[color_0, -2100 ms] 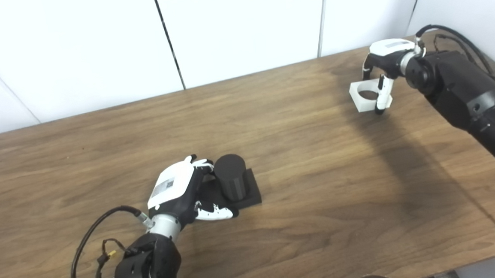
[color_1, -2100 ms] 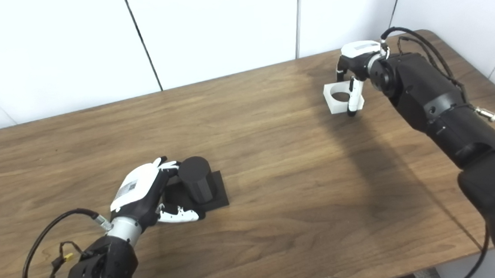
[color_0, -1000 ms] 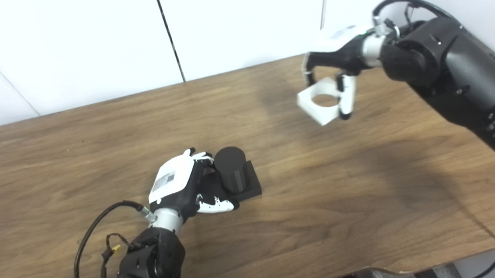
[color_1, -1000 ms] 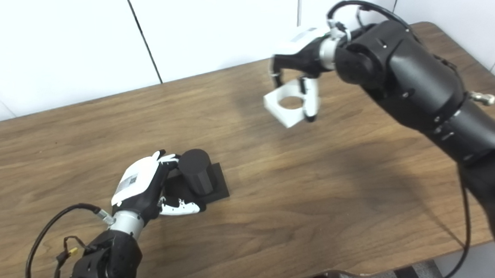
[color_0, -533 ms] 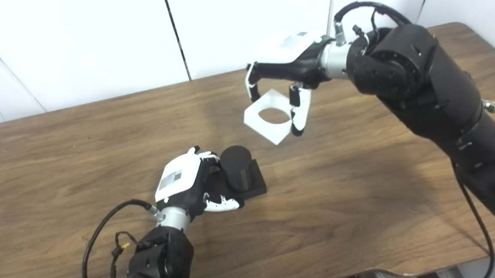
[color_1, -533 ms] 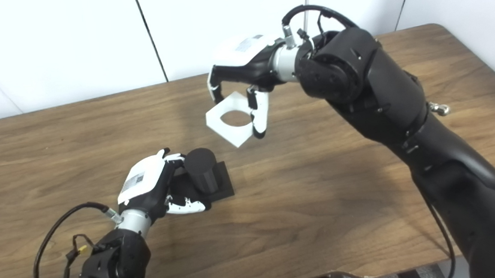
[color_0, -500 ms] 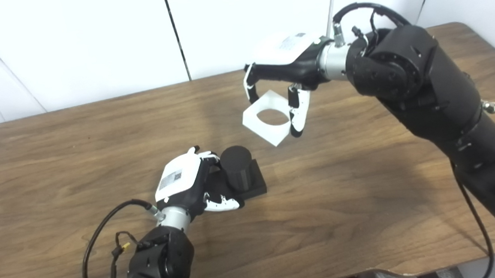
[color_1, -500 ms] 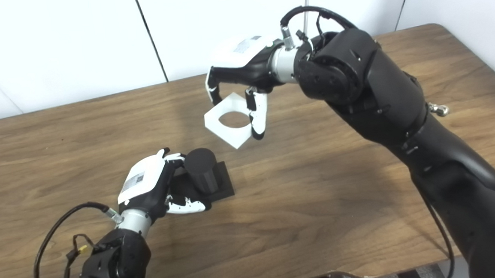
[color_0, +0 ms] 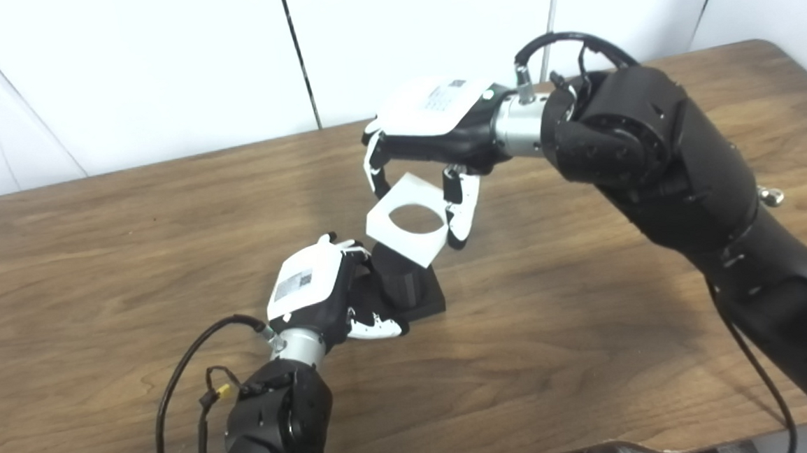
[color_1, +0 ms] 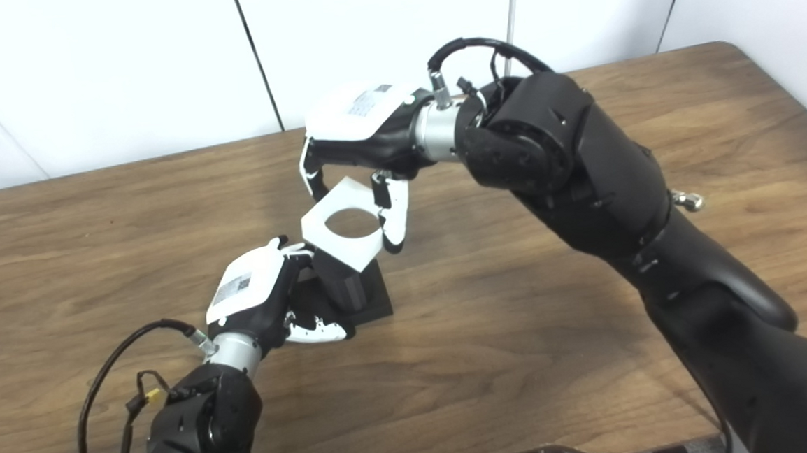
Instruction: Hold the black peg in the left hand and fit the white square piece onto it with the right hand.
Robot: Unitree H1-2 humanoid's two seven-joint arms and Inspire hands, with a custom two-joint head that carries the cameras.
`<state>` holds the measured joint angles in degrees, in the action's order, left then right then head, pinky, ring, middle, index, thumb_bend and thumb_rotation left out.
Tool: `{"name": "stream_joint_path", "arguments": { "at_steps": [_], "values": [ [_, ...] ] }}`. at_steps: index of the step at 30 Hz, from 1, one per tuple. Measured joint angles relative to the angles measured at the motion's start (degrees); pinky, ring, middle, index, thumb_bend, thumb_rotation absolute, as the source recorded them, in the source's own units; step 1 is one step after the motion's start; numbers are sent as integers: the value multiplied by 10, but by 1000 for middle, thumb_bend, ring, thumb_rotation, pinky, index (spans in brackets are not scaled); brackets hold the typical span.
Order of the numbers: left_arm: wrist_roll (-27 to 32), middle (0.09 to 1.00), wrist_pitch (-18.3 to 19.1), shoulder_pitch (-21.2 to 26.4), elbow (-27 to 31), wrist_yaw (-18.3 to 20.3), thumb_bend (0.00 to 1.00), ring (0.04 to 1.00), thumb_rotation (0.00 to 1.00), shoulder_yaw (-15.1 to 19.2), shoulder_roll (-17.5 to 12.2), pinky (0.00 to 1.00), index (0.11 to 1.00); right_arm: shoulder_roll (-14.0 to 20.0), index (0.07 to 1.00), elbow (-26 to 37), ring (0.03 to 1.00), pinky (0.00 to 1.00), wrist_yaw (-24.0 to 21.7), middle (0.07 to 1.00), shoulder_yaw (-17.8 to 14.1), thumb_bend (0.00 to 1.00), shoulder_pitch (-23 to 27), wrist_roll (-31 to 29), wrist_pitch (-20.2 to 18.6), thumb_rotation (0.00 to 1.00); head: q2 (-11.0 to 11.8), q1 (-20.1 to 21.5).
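Left eye view: the left hand [color_0: 309,288] lies low on the wooden table [color_0: 95,224], its fingers and thumb wrapped about the square base of the black peg [color_0: 401,282], pinning it in place; the peg stands upright just past the fingertips. The right hand [color_0: 432,123] hangs above and a little beyond it, fingers curled down on the left edge and thumb on the right side of the white square piece [color_0: 409,227], which it carries off the table with its round hole facing mostly upward and one corner dipped toward the peg. The piece's lower corner covers the peg's top from this angle; whether they touch cannot be told.

Right eye view: the same pinch shows, the piece [color_1: 343,236] hanging below the right hand's [color_1: 362,127] palm and just above the peg [color_1: 345,286] beside the left hand [color_1: 254,299].

The step in hand looks like the final approach before insertion. The next move likely calls for levelling the piece, centring its hole over the peg's round top, then lowering straight down while the left hand steadies the base.
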<state>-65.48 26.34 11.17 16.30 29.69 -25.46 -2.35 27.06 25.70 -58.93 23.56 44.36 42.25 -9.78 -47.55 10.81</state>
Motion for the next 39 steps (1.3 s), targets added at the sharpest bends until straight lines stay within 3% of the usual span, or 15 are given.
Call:
{"name": "stream_joint_path", "arguments": {
  "at_steps": [9,17,28,39],
  "values": [
    [2,887,0,1,1,5,509,1000,63,1,-1,1000,490,-26,483,-1,915,975,0,768,17,524,-12,9,-4,135,-10,-1],
    [1,882,0,2,3,13,510,1000,62,1,-3,1000,490,-30,483,-7,913,972,0,768,21,524,-29,15,-5,136,-24,-16],
    [0,880,0,2,5,15,510,999,61,0,-4,1000,489,-39,483,-15,917,968,6,765,28,524,-38,23,-3,135,-23,-23],
    [-26,877,2,1,6,19,510,993,61,-6,6,1000,490,-33,483,-19,917,966,18,765,21,524,-45,13,12,133,-23,-121]
  ]
}}
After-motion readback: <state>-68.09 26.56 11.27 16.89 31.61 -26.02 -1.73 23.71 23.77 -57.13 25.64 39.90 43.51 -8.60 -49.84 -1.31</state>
